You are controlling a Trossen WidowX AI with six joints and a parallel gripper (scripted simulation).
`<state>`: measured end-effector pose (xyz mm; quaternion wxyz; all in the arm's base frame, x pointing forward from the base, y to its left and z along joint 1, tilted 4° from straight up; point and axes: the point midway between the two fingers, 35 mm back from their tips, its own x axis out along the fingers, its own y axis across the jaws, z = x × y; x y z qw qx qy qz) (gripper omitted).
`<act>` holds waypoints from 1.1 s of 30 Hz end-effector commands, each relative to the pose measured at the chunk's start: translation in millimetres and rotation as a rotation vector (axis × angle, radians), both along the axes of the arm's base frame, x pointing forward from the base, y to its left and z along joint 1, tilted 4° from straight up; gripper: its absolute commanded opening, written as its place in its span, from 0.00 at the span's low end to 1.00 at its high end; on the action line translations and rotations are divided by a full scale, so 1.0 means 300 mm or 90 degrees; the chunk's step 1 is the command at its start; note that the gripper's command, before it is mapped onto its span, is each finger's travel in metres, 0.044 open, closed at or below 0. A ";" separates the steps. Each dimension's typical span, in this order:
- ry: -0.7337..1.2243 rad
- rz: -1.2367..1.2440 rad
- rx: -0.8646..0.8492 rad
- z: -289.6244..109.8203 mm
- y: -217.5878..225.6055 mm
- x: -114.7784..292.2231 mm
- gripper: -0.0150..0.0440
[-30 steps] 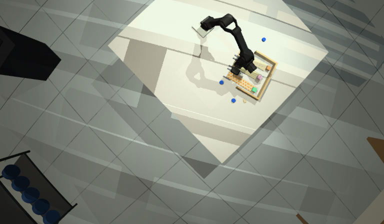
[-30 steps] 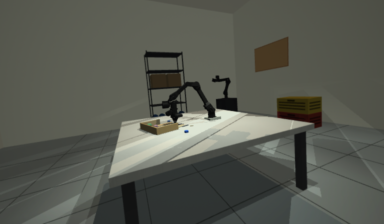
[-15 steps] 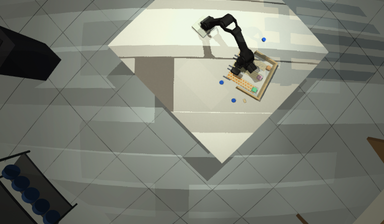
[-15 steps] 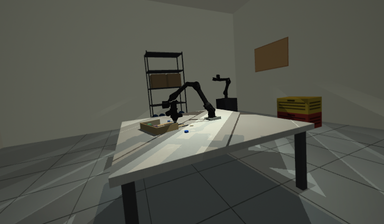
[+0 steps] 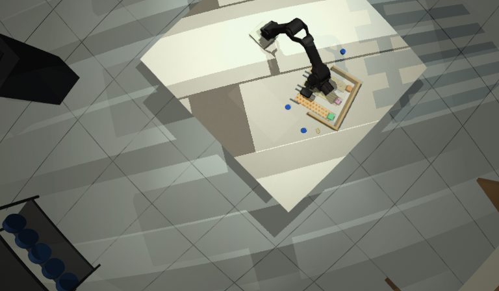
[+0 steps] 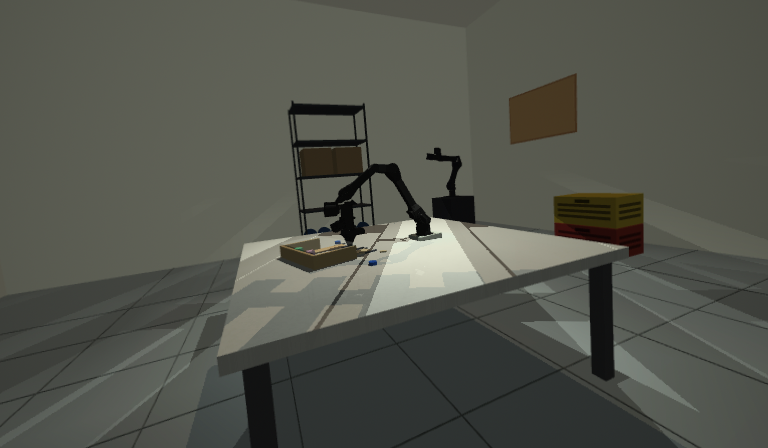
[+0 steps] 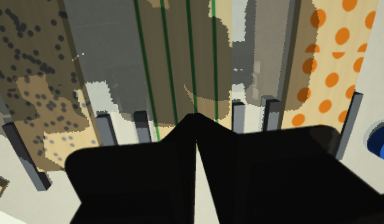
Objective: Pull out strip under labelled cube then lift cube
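Observation:
A green cube point(image 5: 331, 116) point(image 6: 298, 248) sits at the far end of the orange-dotted strip point(image 5: 312, 105) point(image 7: 331, 79). A pink cube point(image 5: 337, 101) sits at the far end of the green-lined strip point(image 7: 180, 59). An orange cube point(image 5: 348, 88) sits by the far end of the speckled strip point(image 7: 30, 49). The labels are too small to tell which cube is the labelled one. My gripper point(image 6: 350, 243) point(image 7: 193, 119) is shut with nothing between its fingertips, low over the near end of the green-lined strip. The fingers hide part of that end.
A wooden tray wall point(image 5: 349, 104) point(image 6: 331, 257) surrounds the cubes on three sides. Grey rails point(image 7: 350, 124) point(image 7: 105, 129) stand beside the strips' near ends. Blue discs point(image 5: 342, 50) point(image 5: 287, 106) point(image 5: 303, 130) and a small tan piece point(image 5: 317, 130) lie outside the tray.

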<state>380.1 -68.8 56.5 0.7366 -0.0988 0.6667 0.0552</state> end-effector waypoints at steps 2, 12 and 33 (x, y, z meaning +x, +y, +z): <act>0.005 0.003 0.003 -0.017 0.000 0.000 0.25; 0.006 0.003 0.003 -0.023 -0.013 -0.049 0.25; 0.007 0.003 0.002 -0.036 -0.036 -0.151 0.25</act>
